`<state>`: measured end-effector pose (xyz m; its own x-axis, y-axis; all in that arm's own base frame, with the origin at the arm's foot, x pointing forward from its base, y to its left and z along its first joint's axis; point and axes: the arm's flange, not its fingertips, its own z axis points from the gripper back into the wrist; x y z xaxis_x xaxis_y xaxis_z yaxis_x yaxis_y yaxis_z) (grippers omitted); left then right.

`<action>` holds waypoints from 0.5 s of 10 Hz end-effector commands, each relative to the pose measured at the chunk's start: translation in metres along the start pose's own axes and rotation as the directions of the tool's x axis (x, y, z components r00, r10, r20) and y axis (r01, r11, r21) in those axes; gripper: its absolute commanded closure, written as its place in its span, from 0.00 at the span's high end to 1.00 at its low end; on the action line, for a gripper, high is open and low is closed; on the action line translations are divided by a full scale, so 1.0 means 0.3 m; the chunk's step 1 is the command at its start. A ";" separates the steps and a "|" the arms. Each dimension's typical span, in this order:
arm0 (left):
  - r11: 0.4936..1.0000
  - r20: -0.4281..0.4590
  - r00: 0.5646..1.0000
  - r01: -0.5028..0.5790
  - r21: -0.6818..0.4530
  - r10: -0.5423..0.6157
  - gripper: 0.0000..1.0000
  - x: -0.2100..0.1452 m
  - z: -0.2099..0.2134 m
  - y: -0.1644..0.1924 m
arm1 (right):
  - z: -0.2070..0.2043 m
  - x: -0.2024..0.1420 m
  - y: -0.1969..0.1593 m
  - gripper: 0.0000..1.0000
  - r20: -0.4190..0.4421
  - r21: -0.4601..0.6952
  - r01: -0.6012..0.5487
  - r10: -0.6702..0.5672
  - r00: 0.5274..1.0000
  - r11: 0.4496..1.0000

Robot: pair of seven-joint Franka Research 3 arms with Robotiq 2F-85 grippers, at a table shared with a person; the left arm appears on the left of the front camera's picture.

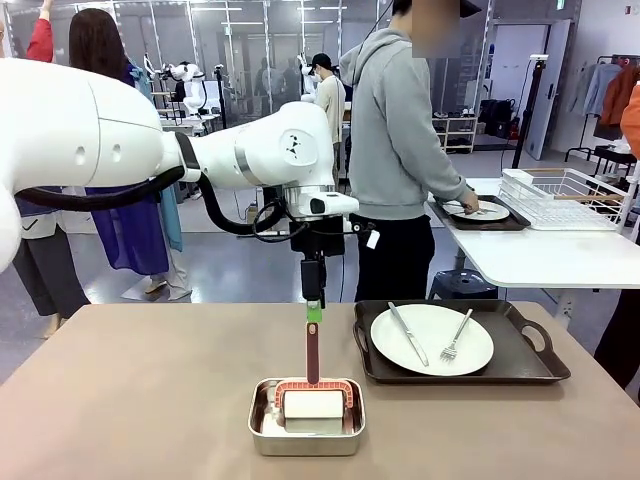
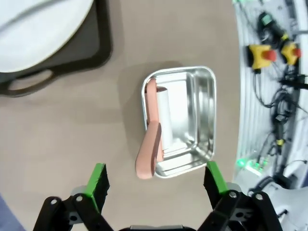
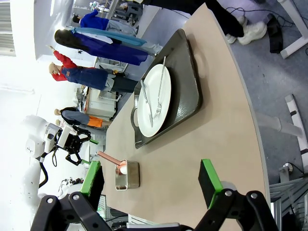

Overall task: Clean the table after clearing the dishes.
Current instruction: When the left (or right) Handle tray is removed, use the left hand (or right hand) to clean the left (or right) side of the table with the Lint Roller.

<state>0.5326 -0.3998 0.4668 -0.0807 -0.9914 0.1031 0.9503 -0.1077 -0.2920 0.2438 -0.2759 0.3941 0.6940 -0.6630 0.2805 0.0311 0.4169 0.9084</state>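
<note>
Fingers (image 2: 98, 180) apart, vertical above roller (image 2: 153, 144)

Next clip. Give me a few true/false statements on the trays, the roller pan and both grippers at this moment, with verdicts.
1. A tray with a plate, fork and knife sits on the brown table. True.
2. The left gripper is shut on the roller's handle. False: it is open above the handle, gripping nothing.
3. The roller rests in the steel pan. True.
4. The person's hands are on the tray on the brown table. False: they are at a second tray on the white table, beside the wire rack.
5. The right gripper holds a fork. False: it is open and empty.
</note>
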 end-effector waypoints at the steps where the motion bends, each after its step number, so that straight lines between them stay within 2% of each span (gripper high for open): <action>1: 0.999 -0.050 0.998 -0.026 -0.022 0.024 1.00 0.017 -0.023 0.010 | 0.008 -0.002 0.005 1.00 0.006 0.010 -0.006 0.005 1.000 1.000; 3: 0.999 -0.070 0.997 -0.047 -0.014 0.046 1.00 0.016 -0.076 0.031 | 0.008 -0.002 0.005 1.00 0.006 0.010 -0.006 0.005 1.000 1.000; 5: 0.997 -0.080 0.996 -0.047 -0.059 0.042 1.00 0.015 -0.141 0.030 | 0.008 -0.002 0.005 1.00 0.006 0.010 -0.006 0.005 1.000 1.000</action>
<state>0.5337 -0.4071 0.4275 -0.0659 -0.9970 0.0403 0.9379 -0.0757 -0.3385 0.2438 -0.2759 0.3941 0.6940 -0.6631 0.2805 0.0311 0.4169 0.9084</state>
